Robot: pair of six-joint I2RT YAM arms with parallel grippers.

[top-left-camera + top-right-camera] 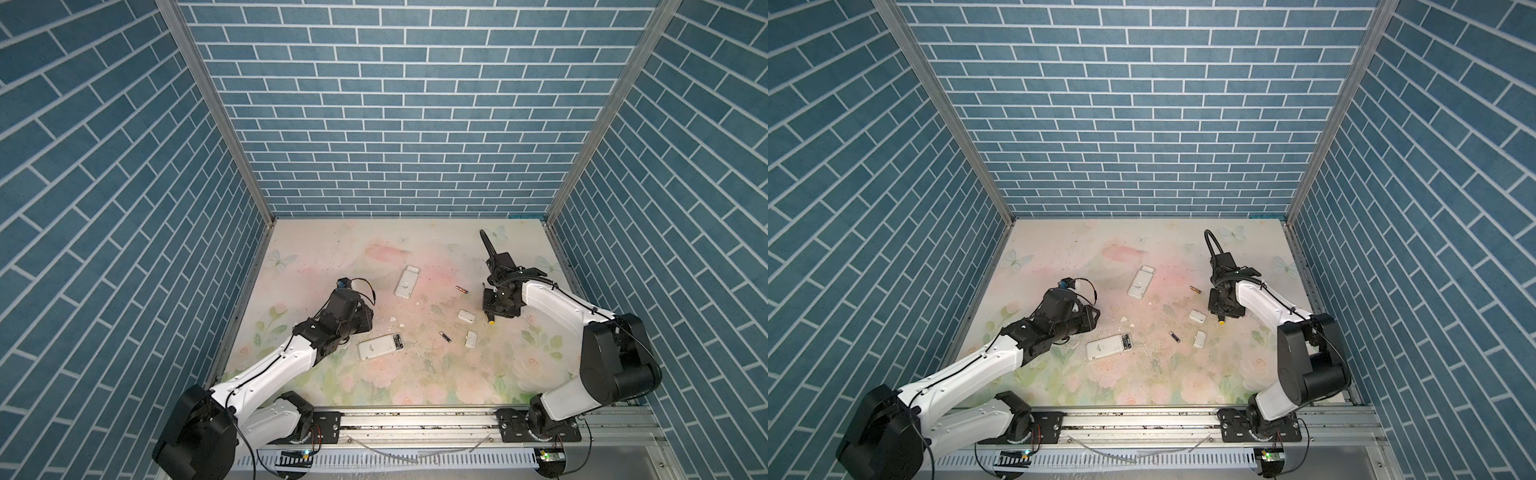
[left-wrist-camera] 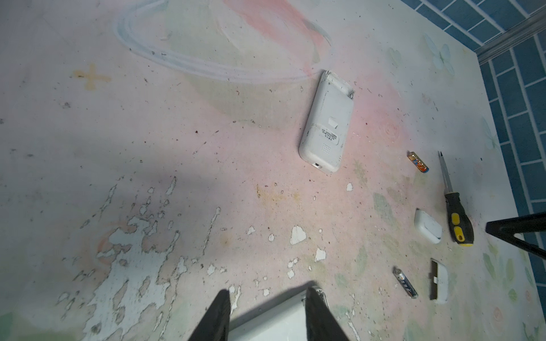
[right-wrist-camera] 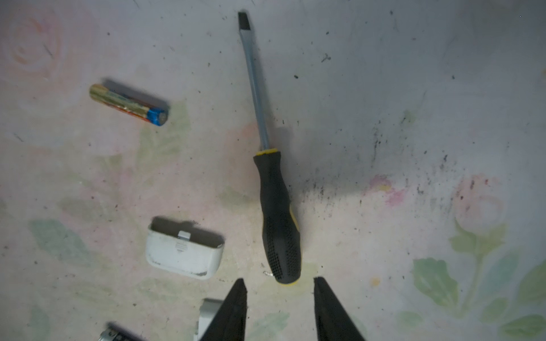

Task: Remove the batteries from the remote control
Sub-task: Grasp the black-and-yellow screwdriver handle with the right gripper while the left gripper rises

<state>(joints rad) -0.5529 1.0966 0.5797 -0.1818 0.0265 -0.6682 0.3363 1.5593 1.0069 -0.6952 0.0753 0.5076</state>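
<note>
A white remote control (image 1: 381, 346) lies near the left arm with its dark battery bay uncovered; I cannot tell what is in the bay. My left gripper (image 2: 267, 293) hovers open over that remote's end (image 2: 274, 321), one finger apart from it. A second white remote (image 1: 407, 281) lies farther back. Two batteries lie loose on the table: a copper one (image 1: 461, 289) (image 3: 128, 104) and a dark one (image 1: 446, 336) (image 2: 405, 282). My right gripper (image 3: 279, 280) is open and empty, just above the screwdriver's handle (image 3: 279, 224).
Two small white cover plates (image 1: 466, 315) (image 1: 471, 338) lie between the dark battery and the right gripper. The black-and-yellow screwdriver (image 2: 456, 218) lies beside them. White paint flakes (image 1: 397, 321) dot the floral table. Blue brick walls enclose three sides.
</note>
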